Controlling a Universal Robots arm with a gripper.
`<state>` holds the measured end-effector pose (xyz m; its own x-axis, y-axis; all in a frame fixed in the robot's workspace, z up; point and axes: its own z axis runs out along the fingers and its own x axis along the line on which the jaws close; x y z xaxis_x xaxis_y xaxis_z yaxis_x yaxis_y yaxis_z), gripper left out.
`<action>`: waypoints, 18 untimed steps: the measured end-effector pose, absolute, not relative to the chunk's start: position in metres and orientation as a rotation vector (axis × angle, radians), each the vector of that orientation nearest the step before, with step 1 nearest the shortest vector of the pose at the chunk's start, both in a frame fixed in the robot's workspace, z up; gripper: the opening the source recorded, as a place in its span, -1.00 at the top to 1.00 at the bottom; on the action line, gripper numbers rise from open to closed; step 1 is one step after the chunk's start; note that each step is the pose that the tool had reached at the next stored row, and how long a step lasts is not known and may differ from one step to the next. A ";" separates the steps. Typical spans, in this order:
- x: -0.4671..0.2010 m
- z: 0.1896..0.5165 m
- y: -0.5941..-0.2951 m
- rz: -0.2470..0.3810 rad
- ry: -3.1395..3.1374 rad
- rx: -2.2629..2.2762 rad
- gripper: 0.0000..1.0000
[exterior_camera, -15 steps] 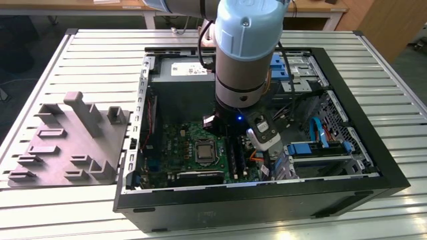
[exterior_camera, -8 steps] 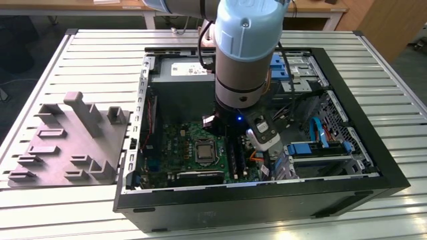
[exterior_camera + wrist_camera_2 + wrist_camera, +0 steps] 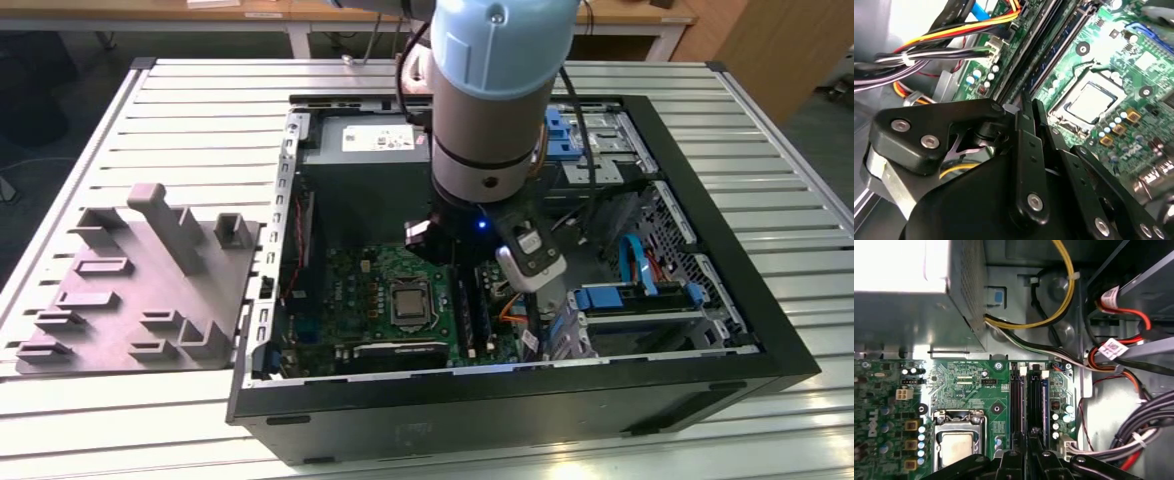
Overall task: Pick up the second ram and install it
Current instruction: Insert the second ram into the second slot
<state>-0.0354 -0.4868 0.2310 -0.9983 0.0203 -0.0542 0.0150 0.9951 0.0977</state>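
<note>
**Hovering over the memory sockets, seating not confirmed**

Lowering our eyes to the motherboard (image 3: 979, 390), we find the gripper (image 3: 1028, 460) down inside the open computer case (image 3: 747, 330), right above the row of memory sockets (image 3: 1015, 405) beside the processor (image 3: 956, 447). The work looks far along to us: the arm is at the sockets, well apart from the grey moulded tray (image 3: 134, 290) outside the case. A long dark strip in the first wrist view, which we take for the second ram (image 3: 1034, 405), runs along the socket line and passes under the gripper. We cannot tell whether it is pressed fully home or whether the end clips have closed.

We also cannot tell whether the shut claw has the stick between its fingers, because its own black linkage covers the spot. The near ends of the sockets are hidden the same way.
</note>
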 end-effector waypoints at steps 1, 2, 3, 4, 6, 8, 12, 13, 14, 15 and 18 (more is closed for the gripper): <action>-0.035 0.234 -0.487 0.150 3.083 0.027 0.62; -0.035 0.237 -0.487 0.150 3.083 0.027 0.62; -0.035 0.239 -0.487 0.150 3.083 0.027 0.62; -0.035 0.240 -0.487 0.150 3.083 0.027 0.62; -0.035 0.240 -0.487 0.150 3.083 0.027 0.62; -0.035 0.240 -0.487 0.150 3.083 0.027 0.62; -0.035 0.240 -0.487 0.149 3.083 0.027 0.78; -0.035 0.240 -0.487 0.149 3.083 0.027 0.78; -0.035 0.240 -0.487 0.149 3.083 0.027 0.80; -0.035 0.240 -0.487 0.149 3.083 0.027 0.80; -0.035 0.240 -0.487 0.149 3.083 0.027 0.80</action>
<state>-0.0354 -0.4874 0.2403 -0.9983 0.0203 -0.0542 0.0150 0.9952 0.0967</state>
